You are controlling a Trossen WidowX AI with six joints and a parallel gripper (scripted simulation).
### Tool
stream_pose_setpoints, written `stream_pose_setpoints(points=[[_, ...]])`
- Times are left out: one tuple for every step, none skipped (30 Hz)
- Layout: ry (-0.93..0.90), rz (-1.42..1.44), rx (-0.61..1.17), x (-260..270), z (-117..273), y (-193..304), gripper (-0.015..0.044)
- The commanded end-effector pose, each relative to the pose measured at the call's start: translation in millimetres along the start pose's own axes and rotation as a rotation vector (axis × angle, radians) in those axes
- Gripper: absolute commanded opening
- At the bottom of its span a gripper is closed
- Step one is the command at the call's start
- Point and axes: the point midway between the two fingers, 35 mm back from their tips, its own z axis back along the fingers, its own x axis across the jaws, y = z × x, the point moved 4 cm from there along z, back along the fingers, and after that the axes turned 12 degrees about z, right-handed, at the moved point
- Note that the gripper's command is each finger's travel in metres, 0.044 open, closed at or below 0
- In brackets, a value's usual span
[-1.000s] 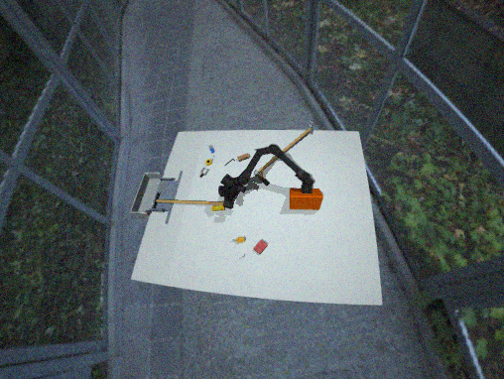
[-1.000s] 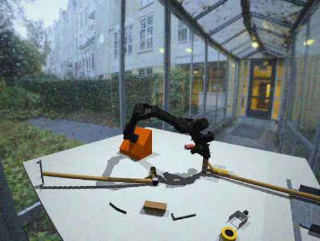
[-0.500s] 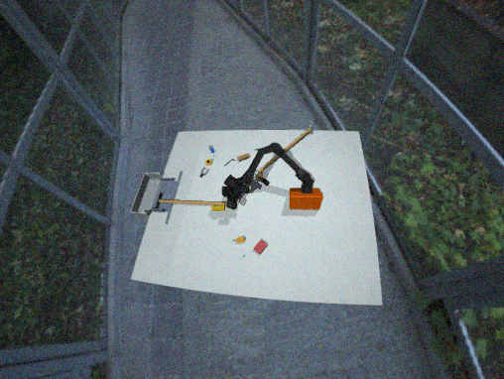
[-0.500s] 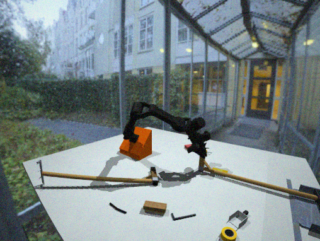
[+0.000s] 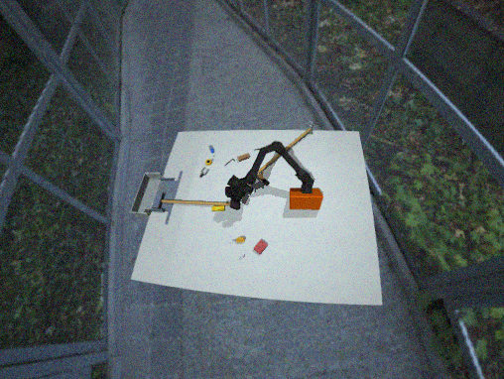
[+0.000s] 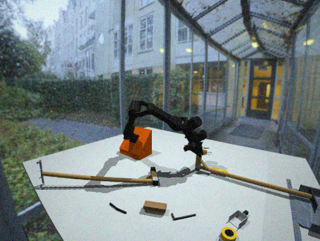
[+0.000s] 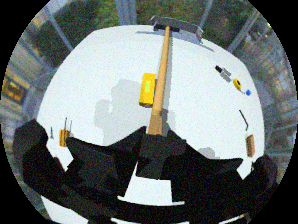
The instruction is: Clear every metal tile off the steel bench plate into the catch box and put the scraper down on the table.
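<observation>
Right now I have my fingers [image 5: 235,204] [image 6: 198,152] closed partway on the upright grip of the long scraper [image 5: 195,202] [image 6: 252,180] [image 7: 162,75]. Its wooden shaft runs out to a dark blade at the catch box [image 5: 140,194] [image 7: 186,23]. Just beside the shaft, a yellow block [image 5: 218,208] [image 6: 223,170] [image 7: 147,90] lies on the white surface [image 5: 317,258] [image 6: 104,217] [image 7: 75,75]. A second long-handled tool [image 5: 298,139] [image 6: 94,178] lies well apart from the box. I can't make out any metal tiles.

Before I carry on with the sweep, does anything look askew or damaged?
Nothing looks damaged. The second long-handled tool lies slantwise across the table, unlike the scraper in the end effector, which points toward the catch box.
</observation>
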Motion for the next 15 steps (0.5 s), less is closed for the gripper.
stream_pose_setpoints(points=[[-0.004, 0.001, -0.018, 3, 10, 0, 0.0], [-0.005, 0.001, -0.018, 4, 11, 1, 0.0], [-0.005, 0.001, -0.018, 4, 11, 2, 0.0], [-0.005, 0.001, -0.018, 4, 12, 3, 0.0], [-0.005, 0.001, -0.018, 5, 13, 4, 0.0], [-0.005, 0.001, -0.018, 5, 14, 5, 0.0], [-0.005, 0.001, -0.018, 6, 15, 6, 0.0], [-0.005, 0.001, -0.018, 6, 16, 8, 0.0], [-0.005, 0.001, -0.019, 7, 17, 9, 0.0], [-0.005, 0.001, -0.019, 7, 18, 10, 0.0], [-0.005, 0.001, -0.019, 7, 19, 11, 0.0], [-0.005, 0.001, -0.019, 8, 20, 12, 0.0], [-0.006, 0.001, -0.019, 8, 21, 14, 0.0], [-0.006, 0.001, -0.019, 9, 22, 15, 0.0], [-0.006, 0.001, -0.019, 9, 23, 16, 0.0]])
